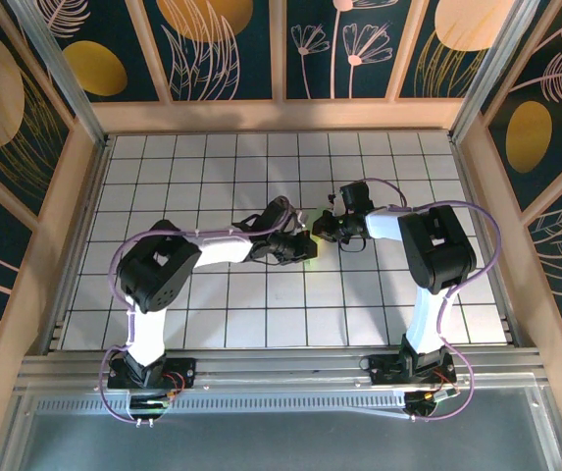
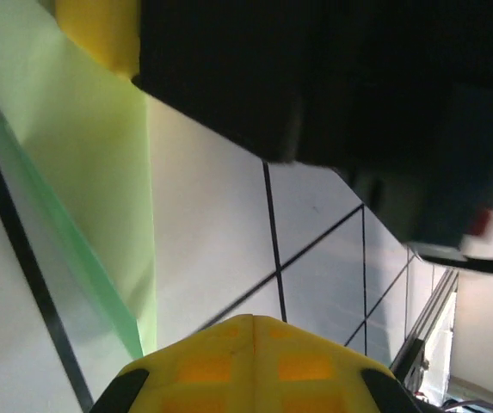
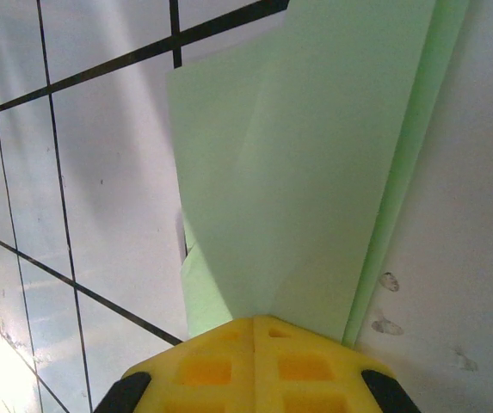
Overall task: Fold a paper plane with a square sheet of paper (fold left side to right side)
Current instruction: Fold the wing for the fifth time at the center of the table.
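The white grid table (image 1: 163, 314) spreads wide, and both arms reach in to meet over its middle. The left arm (image 1: 163, 270) is bent at the elbow and stretches rightward, while the right arm (image 1: 437, 245) doubles over and points left, wrists low and nearly nose to nose.

Between them lies the paper (image 3: 315, 172), pale green and partly folded into overlapping layers. It sits near the table's centre, and from overhead the tools cover most of it.

This is tricky stuff. It looks thin, featherlight and limp, likely to slide on the smooth tiles and to take a crease wherever it is squeezed. Tugged between two grips, it could crumple or tear. The safest hold looks to be at an edge or corner, pinching through every layer, with the pull kept gentle and flat.

Now the right gripper (image 3: 255, 331). Its yellow fingers are pressed together, and the green layers fan out straight from their seam, so it has the paper pinched.

The left gripper (image 2: 253, 335) also has its fingers closed to a seam. The paper's edge runs down just beside them, but whether a layer is caught there cannot be told.

A second yellow pad (image 2: 100, 30) sits on the paper's far end, probably the right one's finger.
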Available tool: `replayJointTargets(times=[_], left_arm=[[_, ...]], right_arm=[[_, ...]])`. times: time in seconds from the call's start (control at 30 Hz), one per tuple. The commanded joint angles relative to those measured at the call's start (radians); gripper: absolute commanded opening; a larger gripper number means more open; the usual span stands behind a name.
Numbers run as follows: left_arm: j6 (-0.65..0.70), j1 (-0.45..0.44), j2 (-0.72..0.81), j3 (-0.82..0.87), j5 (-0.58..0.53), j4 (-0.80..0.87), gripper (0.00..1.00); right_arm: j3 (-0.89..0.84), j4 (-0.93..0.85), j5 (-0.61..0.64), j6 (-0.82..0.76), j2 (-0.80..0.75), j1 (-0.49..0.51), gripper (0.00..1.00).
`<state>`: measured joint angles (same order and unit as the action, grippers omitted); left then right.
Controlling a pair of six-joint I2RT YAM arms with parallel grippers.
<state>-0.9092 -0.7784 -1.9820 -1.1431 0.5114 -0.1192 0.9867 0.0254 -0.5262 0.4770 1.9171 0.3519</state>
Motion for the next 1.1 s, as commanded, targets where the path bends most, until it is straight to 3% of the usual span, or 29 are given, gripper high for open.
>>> replayJointTargets(times=[0.0, 0.47, 0.83, 1.07], left_arm=[[0.033, -0.001, -0.058, -0.056, 0.040, 0.009, 0.04], [0.061, 0.013, -0.136, -0.100, -0.003, 0.047, 0.03], [0.023, 0.001, -0.158, -0.049, 0.036, -0.016, 0.03], [0.023, -0.027, -0.152, -0.020, 0.005, 0.014, 0.03]], right_arm=[[-0.033, -0.128, 0.115, -0.014, 0.085, 0.020, 0.00], [-0.031, -0.130, 0.118, -0.015, 0.085, 0.024, 0.00], [-0.029, -0.136, 0.126, -0.016, 0.085, 0.025, 0.00], [-0.026, -0.142, 0.129, -0.017, 0.086, 0.024, 0.00]])
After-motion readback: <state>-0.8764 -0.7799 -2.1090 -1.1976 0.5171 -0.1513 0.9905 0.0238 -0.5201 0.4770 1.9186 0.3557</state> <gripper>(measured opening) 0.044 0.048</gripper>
